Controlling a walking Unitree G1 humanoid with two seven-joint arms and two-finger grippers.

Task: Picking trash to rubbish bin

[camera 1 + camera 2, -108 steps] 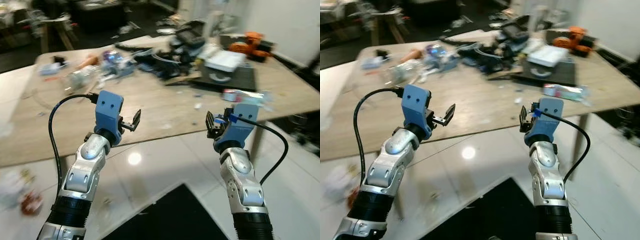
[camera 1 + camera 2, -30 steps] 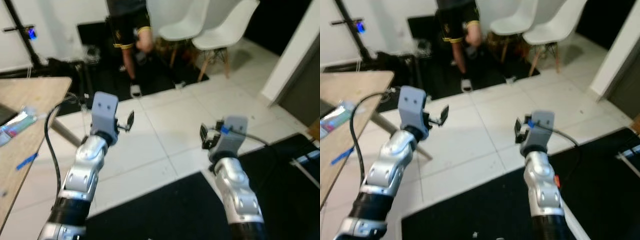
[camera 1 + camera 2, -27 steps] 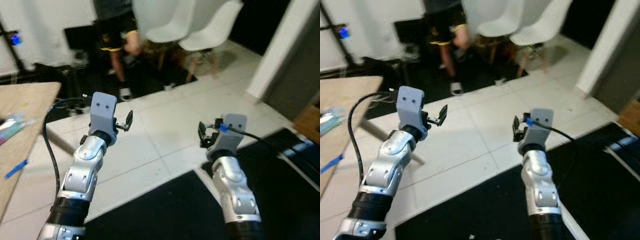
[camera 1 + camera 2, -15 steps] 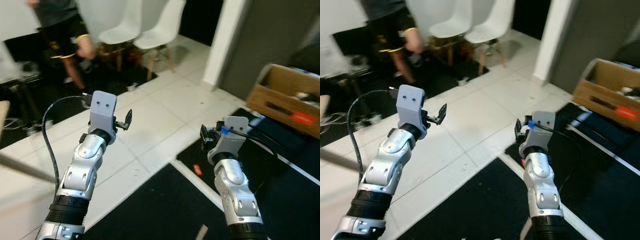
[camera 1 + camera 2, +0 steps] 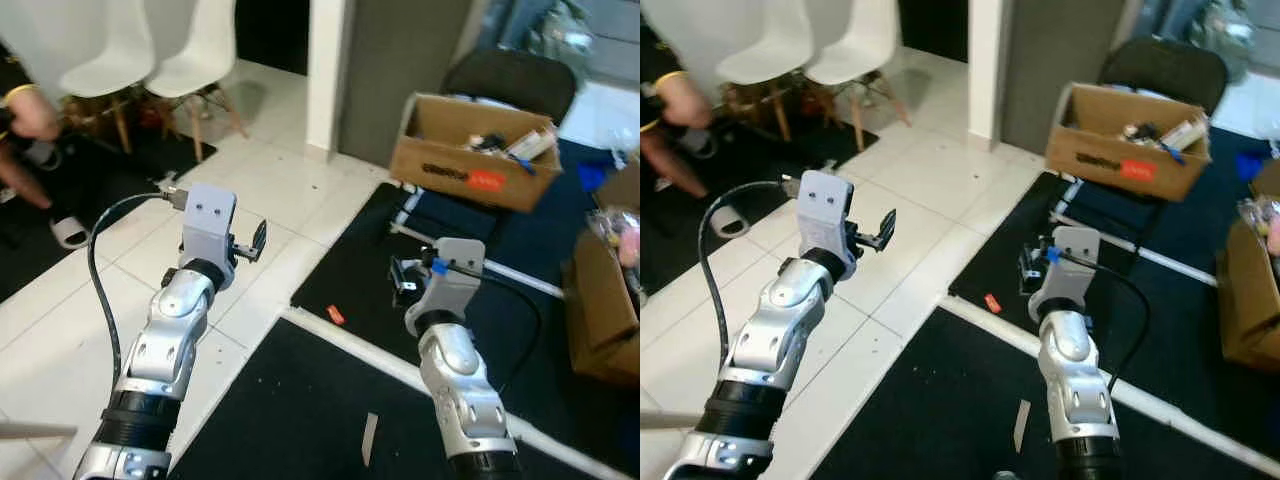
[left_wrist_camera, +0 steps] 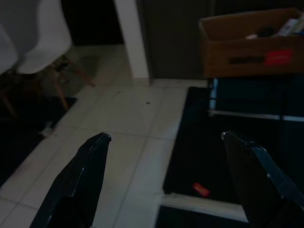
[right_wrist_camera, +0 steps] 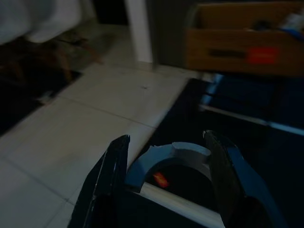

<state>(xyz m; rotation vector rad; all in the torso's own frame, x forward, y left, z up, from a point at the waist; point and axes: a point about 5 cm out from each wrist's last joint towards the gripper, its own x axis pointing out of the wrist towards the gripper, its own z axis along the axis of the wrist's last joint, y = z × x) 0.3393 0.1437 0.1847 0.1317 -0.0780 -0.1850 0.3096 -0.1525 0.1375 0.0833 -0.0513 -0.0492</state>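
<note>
While both hands (image 5: 258,238) (image 5: 398,280) hover spread, a small red scrap (image 5: 335,316) lies on black mat (image 5: 300,400).

No legible text; cardboard box (image 5: 478,150) label (red) too blurred

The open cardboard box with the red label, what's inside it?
The brown cardboard box holds a jumble of small items, among them a pale tube-like piece. Its front wall hides whatever lies deeper, and the rest is too blurred to identify.
</note>
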